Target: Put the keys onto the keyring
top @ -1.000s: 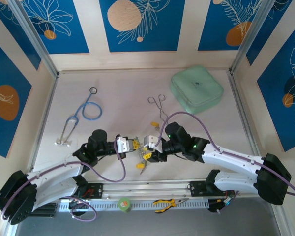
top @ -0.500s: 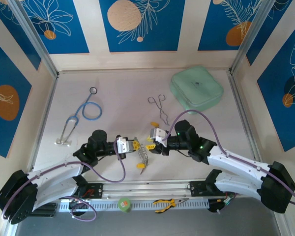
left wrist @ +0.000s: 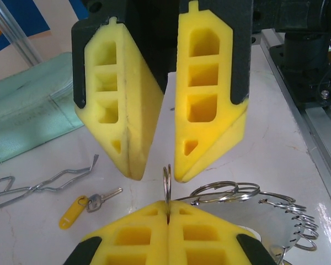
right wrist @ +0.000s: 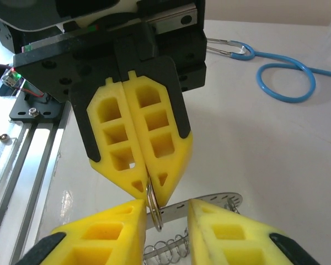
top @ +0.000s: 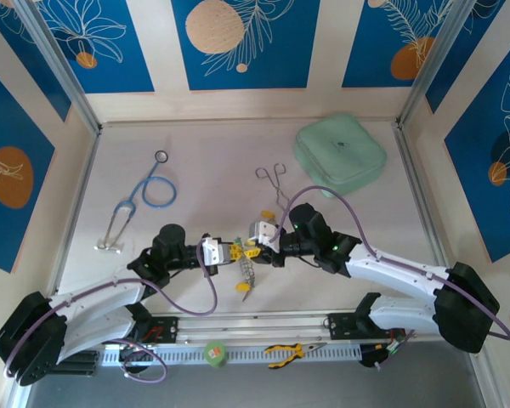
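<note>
The left claw point(left wrist: 168, 212) is clamped shut on the keyring point(left wrist: 166, 182), holding one loop upright above the desk point(left wrist: 276, 149), probably for threading. The right claw point(right wrist: 165, 204) is open, straddling that loop. A yellow key point(left wrist: 76, 211) lies unthreaded nearby.

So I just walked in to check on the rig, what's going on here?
The left end effector is shut on a thin loop of the large silvery metal keyring, holding it upright. The right end effector faces it, open, one finger on either side of that loop. It holds no key: a small key with a yellow plastic head lies on the white table beside the silver scissor-like forceps.
</note>
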Motion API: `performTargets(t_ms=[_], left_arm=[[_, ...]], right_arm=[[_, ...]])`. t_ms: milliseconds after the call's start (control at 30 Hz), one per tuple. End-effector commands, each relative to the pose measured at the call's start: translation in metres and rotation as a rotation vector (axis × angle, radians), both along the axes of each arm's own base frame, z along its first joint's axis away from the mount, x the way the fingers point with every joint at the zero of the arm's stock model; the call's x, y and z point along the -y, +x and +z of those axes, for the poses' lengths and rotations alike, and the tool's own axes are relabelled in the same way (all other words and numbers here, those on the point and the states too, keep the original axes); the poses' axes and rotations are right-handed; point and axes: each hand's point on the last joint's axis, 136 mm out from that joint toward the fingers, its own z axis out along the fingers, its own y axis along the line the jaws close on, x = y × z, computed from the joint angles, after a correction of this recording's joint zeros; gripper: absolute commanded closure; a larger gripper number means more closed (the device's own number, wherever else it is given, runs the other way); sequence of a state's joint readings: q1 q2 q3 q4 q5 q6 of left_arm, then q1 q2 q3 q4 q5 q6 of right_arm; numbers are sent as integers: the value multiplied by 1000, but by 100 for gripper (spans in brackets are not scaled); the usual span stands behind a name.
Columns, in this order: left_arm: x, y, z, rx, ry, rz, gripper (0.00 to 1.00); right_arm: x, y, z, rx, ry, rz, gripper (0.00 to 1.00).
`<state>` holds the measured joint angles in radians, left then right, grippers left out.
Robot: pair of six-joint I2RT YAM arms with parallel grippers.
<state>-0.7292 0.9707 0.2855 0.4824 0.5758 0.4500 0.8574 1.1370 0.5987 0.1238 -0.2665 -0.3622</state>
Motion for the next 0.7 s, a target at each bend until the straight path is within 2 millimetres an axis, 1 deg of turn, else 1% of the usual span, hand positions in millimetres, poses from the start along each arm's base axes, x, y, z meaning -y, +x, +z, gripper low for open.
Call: performTargets(t_ms=[0, 133, 200, 267, 300, 333, 400, 500, 667], left_arm=[[4, -8, 9, 24, -42, -48, 100], [4, -8, 10, 25, -44, -45, 100], [3, -7, 10, 26, -45, -41, 100], [3, -4, 11, 26, -44, -22, 100], [2, -2, 10, 21, -41, -6, 88], [1, 0, 11, 19, -38, 6, 80], [0, -1, 10, 11, -18, 6, 76], [-2, -2, 8, 0, 21, 2, 74], [-6, -1, 6, 11, 66, 18, 73]], right_arm=[[-8, -4, 12, 9, 28, 49, 81], [-9, -6, 9, 2, 9, 62, 92], [-9, -6, 9, 6, -1, 67, 99], [-7, -7, 9, 7, -20, 68, 100], [-6, -7, 7, 8, -39, 68, 100], [-5, -7, 7, 12, -61, 65, 100], [-3, -6, 5, 19, -110, 61, 100], [1, -5, 2, 22, -194, 51, 100], [3, -7, 3, 33, -288, 67, 100]])
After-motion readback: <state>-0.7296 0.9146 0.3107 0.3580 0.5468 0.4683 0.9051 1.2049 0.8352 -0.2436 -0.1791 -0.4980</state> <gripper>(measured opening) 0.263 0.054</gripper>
